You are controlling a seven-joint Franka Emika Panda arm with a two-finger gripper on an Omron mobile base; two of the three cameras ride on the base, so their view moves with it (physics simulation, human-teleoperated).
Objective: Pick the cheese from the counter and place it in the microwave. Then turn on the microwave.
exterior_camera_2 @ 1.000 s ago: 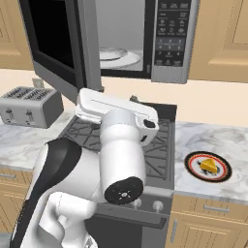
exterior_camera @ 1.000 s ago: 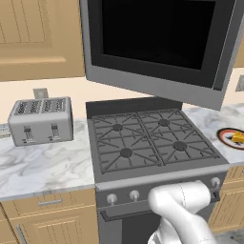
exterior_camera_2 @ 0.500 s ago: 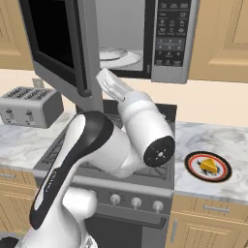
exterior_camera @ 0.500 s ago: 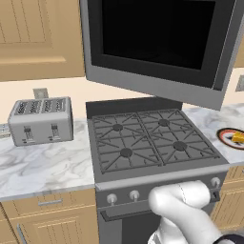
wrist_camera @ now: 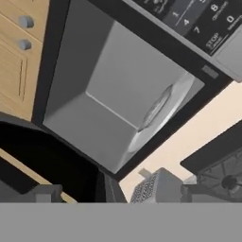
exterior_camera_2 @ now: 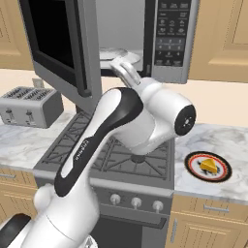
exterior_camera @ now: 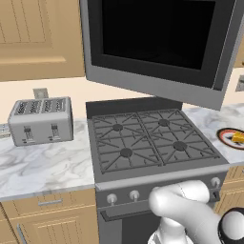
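Note:
The cheese [exterior_camera_2: 209, 165], a small yellow wedge, lies on a round dark plate [exterior_camera_2: 192, 163] on the marble counter [exterior_camera_2: 218, 139], right of the stove; it also sits at the right edge as the cheese [exterior_camera: 237, 137]. The microwave [exterior_camera_2: 170, 39] hangs above the stove with its door [exterior_camera: 157, 38] swung open to the left. My gripper [exterior_camera_2: 121, 62] is raised in front of the open cavity, far from the cheese. In the hand view the gripper [wrist_camera: 123, 194] is open with nothing between its fingertips [wrist_camera: 45, 194], facing the microwave [wrist_camera: 104, 94] interior and its white turntable [wrist_camera: 160, 108].
A black gas stove [exterior_camera: 147, 140] lies below the microwave. A silver toaster [exterior_camera: 40, 119] stands on the counter to its left. The open door juts out over the stove's left side. My arm's wrist [exterior_camera_2: 174, 118] hangs above the burners.
The hand has risen and turned up toward the microwave opening. The arm's wrist has swung to the right over the stove. Cheese and plate have not moved.

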